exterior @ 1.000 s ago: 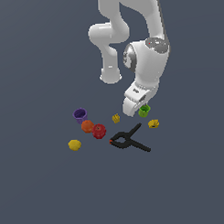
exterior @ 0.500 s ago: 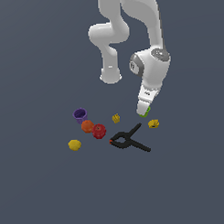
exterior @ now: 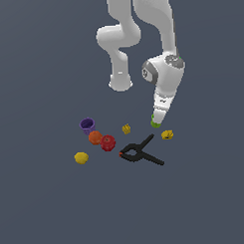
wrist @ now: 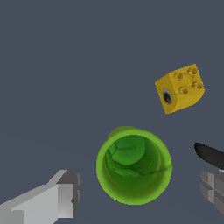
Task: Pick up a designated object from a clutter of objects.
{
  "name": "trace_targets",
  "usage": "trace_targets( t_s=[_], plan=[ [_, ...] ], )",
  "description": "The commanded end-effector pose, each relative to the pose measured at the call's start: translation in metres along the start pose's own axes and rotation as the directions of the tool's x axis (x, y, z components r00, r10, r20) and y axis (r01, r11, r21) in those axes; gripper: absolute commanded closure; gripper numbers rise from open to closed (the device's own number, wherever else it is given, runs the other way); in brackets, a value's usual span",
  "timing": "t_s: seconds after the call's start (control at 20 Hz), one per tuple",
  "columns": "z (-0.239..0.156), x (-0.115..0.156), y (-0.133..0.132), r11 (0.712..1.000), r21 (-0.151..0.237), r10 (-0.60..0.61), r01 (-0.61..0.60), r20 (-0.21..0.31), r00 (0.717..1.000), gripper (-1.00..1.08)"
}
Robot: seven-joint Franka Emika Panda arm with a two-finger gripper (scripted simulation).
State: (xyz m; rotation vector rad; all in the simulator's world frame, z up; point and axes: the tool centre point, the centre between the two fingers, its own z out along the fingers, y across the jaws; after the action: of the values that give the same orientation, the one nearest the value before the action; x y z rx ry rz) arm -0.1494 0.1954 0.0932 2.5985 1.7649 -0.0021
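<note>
The small bright green cup [wrist: 133, 165] stands upright with its open rim facing the wrist camera. In the exterior view only a green sliver of the cup [exterior: 155, 125] shows under the hand. My gripper [exterior: 156, 120] is open and sits right above the cup. In the wrist view the gripper [wrist: 140, 187] has one finger [wrist: 61, 197] on each side of the cup, apart from its wall. The clutter lies toward the exterior view's left: a purple cup [exterior: 87, 125], an orange fruit [exterior: 95, 138], a red fruit [exterior: 108, 142] and a yellow lemon [exterior: 81, 158].
A yellow studded block [wrist: 180, 88] lies close beside the green cup and also shows in the exterior view [exterior: 167, 135]. Another small yellow piece [exterior: 126, 129] lies nearby. The black spring clamp [exterior: 140, 153] with a red tip lies just in front; its handle end [wrist: 209, 154] reaches near one finger.
The arm's wrist has swung toward the exterior view's right and the hand has come down closer over the green cup. The objects have not moved.
</note>
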Motion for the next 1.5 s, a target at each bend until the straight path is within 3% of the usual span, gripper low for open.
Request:
trace_targets(
  t_s=[0.0, 1.0, 1.05, 1.45],
  plan=[
    [0.0, 0.0, 0.0, 1.0, 0.0, 0.0, 0.0, 0.0, 1.0, -0.92],
    [0.051, 0.0, -0.001, 1.0, 0.0, -0.006, 0.006, -0.001, 1.0, -0.92],
    [0.051, 0.0, -0.001, 1.0, 0.0, -0.006, 0.006, -0.001, 1.0, 1.08],
    [0.051, 0.0, -0.001, 1.0, 0.0, -0.006, 0.006, -0.001, 1.0, 1.08]
  ],
)
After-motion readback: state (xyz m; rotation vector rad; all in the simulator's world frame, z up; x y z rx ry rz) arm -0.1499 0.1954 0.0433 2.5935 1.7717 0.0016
